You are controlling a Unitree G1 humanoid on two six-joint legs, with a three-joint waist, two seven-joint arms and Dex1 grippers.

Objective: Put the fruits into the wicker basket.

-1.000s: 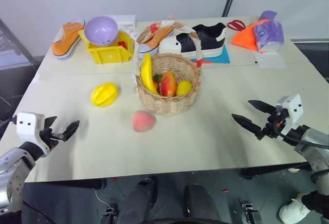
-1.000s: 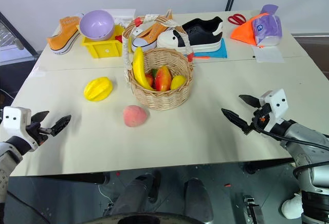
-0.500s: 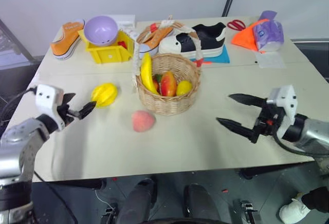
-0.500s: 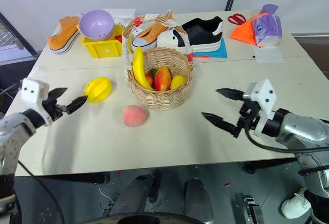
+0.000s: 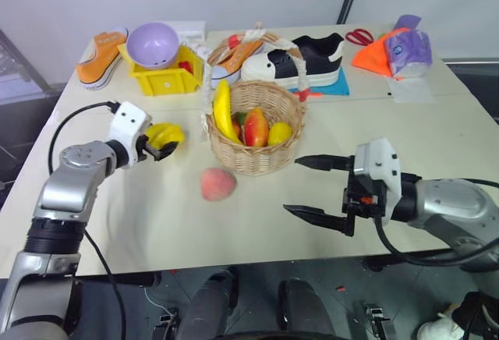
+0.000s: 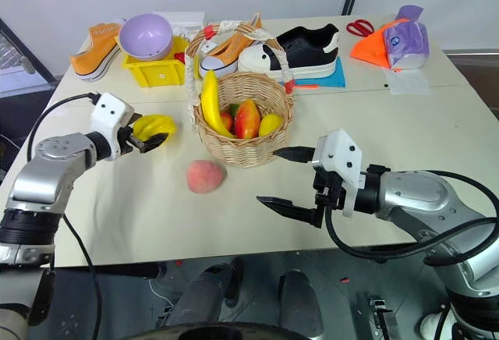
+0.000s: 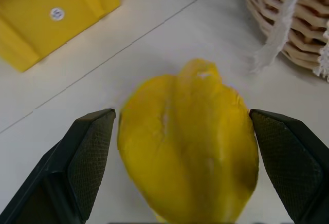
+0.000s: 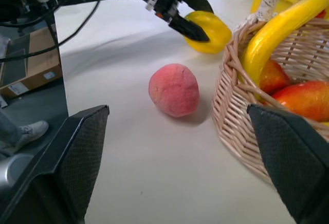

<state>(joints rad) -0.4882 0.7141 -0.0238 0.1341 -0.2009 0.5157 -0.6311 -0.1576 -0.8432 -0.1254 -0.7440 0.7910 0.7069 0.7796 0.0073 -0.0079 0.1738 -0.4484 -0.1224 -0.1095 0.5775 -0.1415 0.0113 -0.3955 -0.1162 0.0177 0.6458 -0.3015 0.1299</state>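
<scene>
A bright yellow ridged fruit [image 5: 164, 135] lies on the table left of the wicker basket [image 5: 253, 157]. My left gripper [image 5: 161, 146] is open, with one finger on each side of this fruit [image 7: 190, 142]. The basket holds a banana [image 5: 222, 111], a red-yellow mango [image 5: 256, 127] and a small lemon [image 5: 279, 132]. A pink-orange peach [image 5: 217, 184] rests on the table just in front of the basket. My right gripper [image 5: 291, 185] is open and empty, hovering right of the peach [image 8: 174, 89] and pointing left towards it.
At the back stand a yellow bin [image 5: 165, 81] with a purple bowl [image 5: 153, 45], an orange sneaker [image 5: 101, 58], another orange sneaker [image 5: 234, 55] and a black-and-white sneaker [image 5: 300, 61]. Scissors [image 5: 358, 37] and an orange-purple pack [image 5: 394, 51] lie at the back right.
My left gripper has swung in from the table's left edge to straddle the yellow fruit. My right gripper has moved left from the right edge towards the peach and basket.
</scene>
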